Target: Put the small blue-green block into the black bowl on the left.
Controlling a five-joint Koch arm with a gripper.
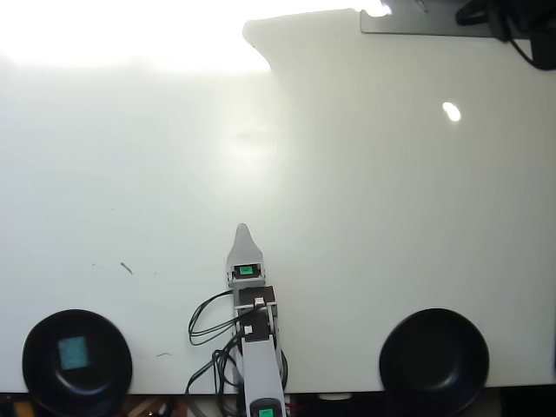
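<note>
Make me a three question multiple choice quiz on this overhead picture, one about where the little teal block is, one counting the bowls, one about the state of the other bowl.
1. Where is the small blue-green block?
A. on the bare table
B. inside the black bowl at lower left
C. between the gripper's tips

2. How many black bowls show?
A. one
B. two
C. three

3. The second bowl, at lower right, is
A. empty
B. holding a block
C. overturned

Answers: 1 B, the block lies within its rim; 2 B, one at each lower corner; 3 A, only dark interior shows.
</note>
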